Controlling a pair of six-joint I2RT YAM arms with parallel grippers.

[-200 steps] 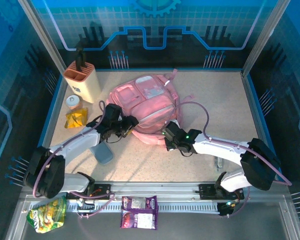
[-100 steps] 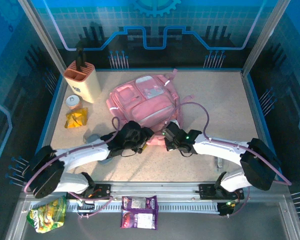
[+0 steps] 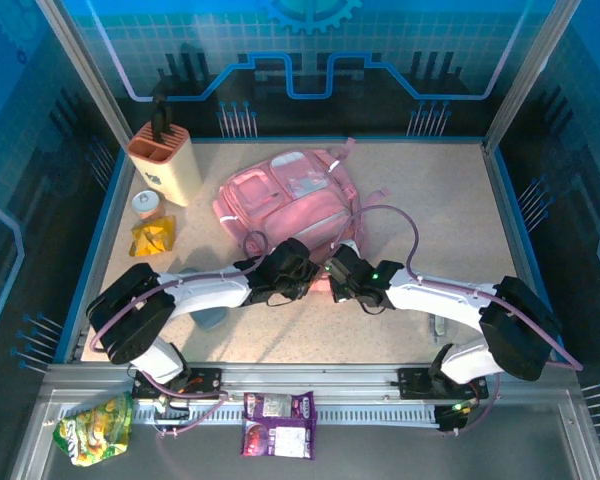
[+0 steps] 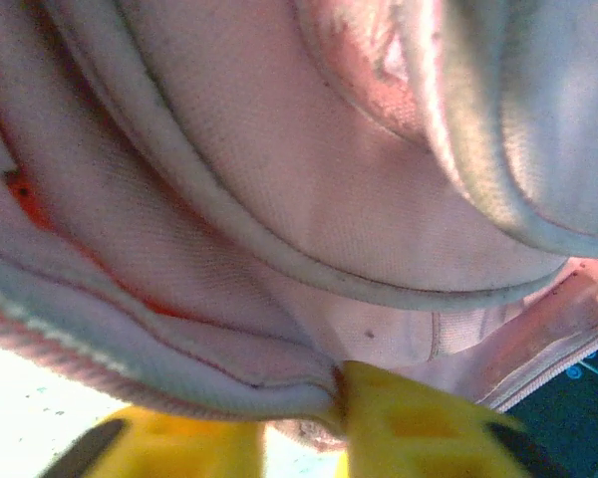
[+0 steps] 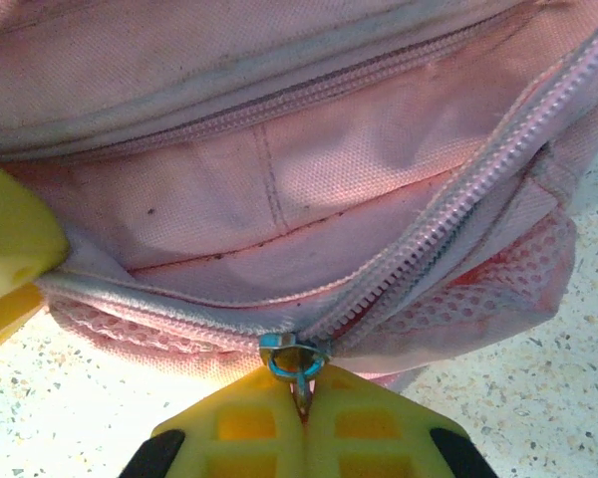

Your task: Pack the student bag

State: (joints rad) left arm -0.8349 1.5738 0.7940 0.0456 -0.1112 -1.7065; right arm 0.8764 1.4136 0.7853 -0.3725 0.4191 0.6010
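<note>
Bag (image 3: 290, 200) lies flat in the middle of the table (image 3: 440, 200) in the top view, pale pocket panel toward the far side, near edge toward the arms. Both arms reach to that near edge. The left gripper (image 3: 298, 272) and right gripper (image 3: 336, 272) sit just beside each other against the fabric, and their dark housings cover the fingers, so from above I cannot tell how far either is open. Left of the bag stand a peach holder (image 3: 165, 160) with a black handle in it, a cup (image 3: 148, 203) and a yellow packet (image 3: 152, 238). A grey-blue thing (image 3: 208, 316) lies partly under the left arm. A green pack (image 3: 95, 428) and a purple pack (image 3: 278, 423) rest on the metal ledge by the arm bases. The left wrist view sits close against pink folds and piping of the bag (image 4: 279, 179): the left gripper (image 4: 301, 408) has its yellow fingers drawn close and is still closing them on the piped rim. The right wrist view makes plain the grip that the top view hides: the right gripper (image 5: 301, 383) is clenched, fingers meeting on the blue zip pull (image 5: 284, 357) at the low end of the zip (image 5: 458, 189), beside a mesh (image 5: 458, 289) pocket resting on the table. At the left edge of that view a yellow finger (image 5: 10, 249) of the left gripper touches the same rim.
</note>
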